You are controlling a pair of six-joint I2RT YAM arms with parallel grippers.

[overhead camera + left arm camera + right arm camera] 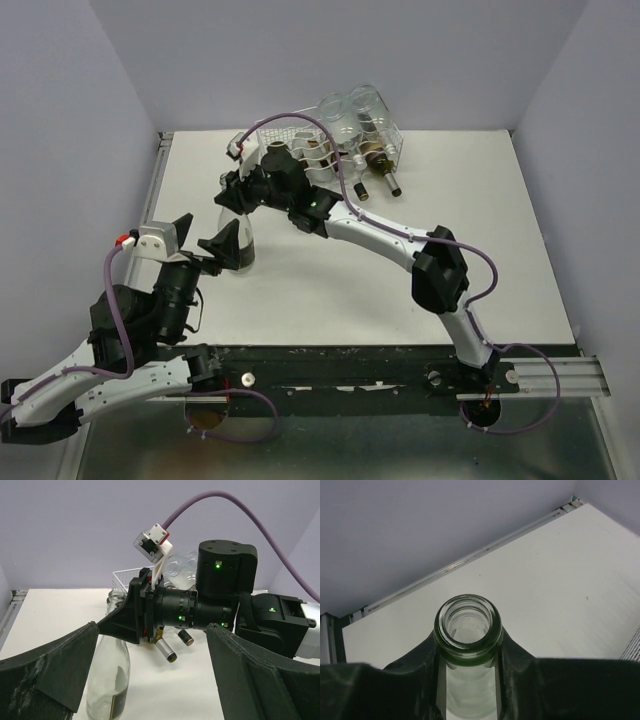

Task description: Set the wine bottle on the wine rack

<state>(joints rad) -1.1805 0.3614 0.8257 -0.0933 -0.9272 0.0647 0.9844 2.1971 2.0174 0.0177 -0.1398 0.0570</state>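
Note:
A clear glass wine bottle (238, 243) with a dark label stands upright on the white table, left of centre. My right gripper (240, 195) reaches over from the right and is shut on its neck. In the right wrist view the green-tinted mouth (468, 625) sits just above my right gripper (468, 660), with the black fingers (415, 680) pressed against both sides under the lip. My left gripper (202, 240) is open just left of the bottle, and its view shows the bottle (107, 680) beside the left finger. The white wire wine rack (290, 150) stands at the back.
The rack holds clear bottles (358, 115) lying down, with two capped necks (375, 183) sticking out toward the front. The left wrist view shows those necks (167, 652) behind the right arm's wrist (200, 607). Purple walls enclose the table on three sides.

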